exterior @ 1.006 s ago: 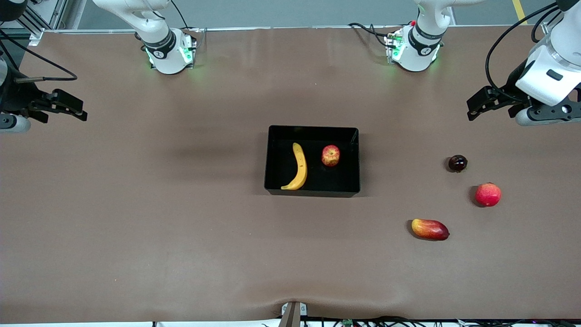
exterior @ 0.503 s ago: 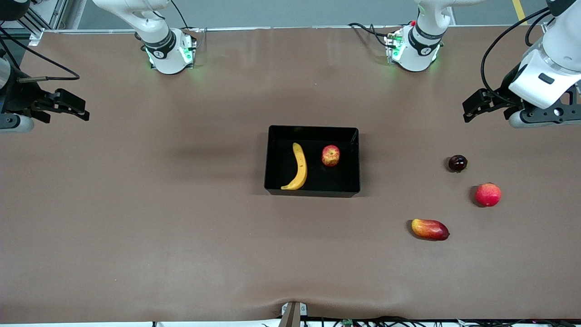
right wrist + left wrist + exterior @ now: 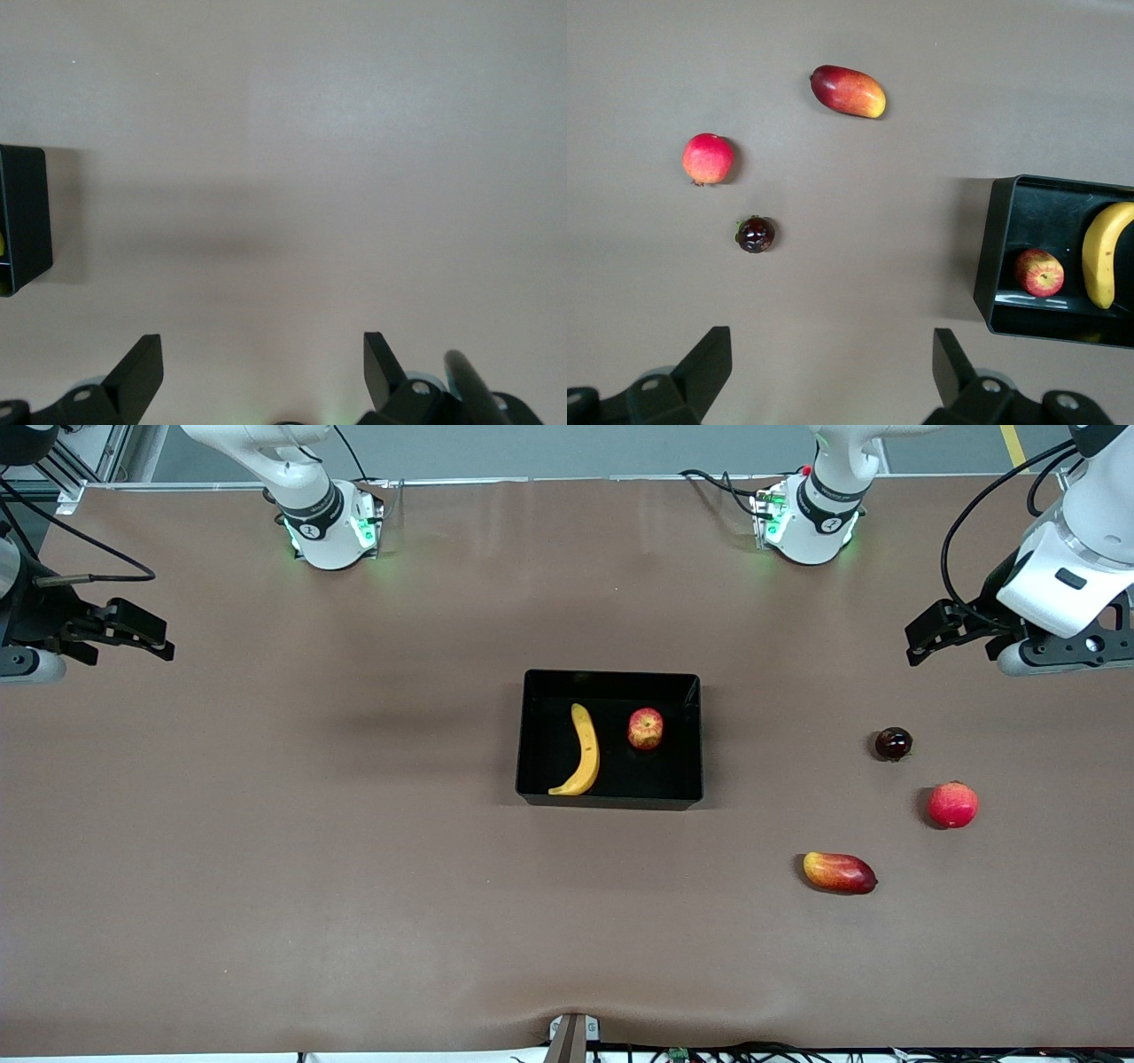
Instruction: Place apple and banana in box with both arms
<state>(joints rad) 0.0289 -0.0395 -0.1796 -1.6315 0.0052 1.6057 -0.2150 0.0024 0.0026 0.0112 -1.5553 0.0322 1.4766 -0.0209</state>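
Note:
The black box sits mid-table. Inside it lie the yellow banana and, beside it toward the left arm's end, the streaked red apple. My left gripper hangs open over bare table at the left arm's end, holding nothing. In the left wrist view the gripper has wide-apart fingers, with the box, apple and banana at the edge. My right gripper hangs open and empty over the right arm's end. The right wrist view shows the gripper and one box corner.
Three loose fruits lie toward the left arm's end: a dark round fruit, a pinkish-red round fruit and a red-and-yellow mango-shaped fruit, nearest the front camera. The arm bases stand along the table's edge.
The left gripper has barely moved. The right gripper has barely shifted. Box and fruits have not moved.

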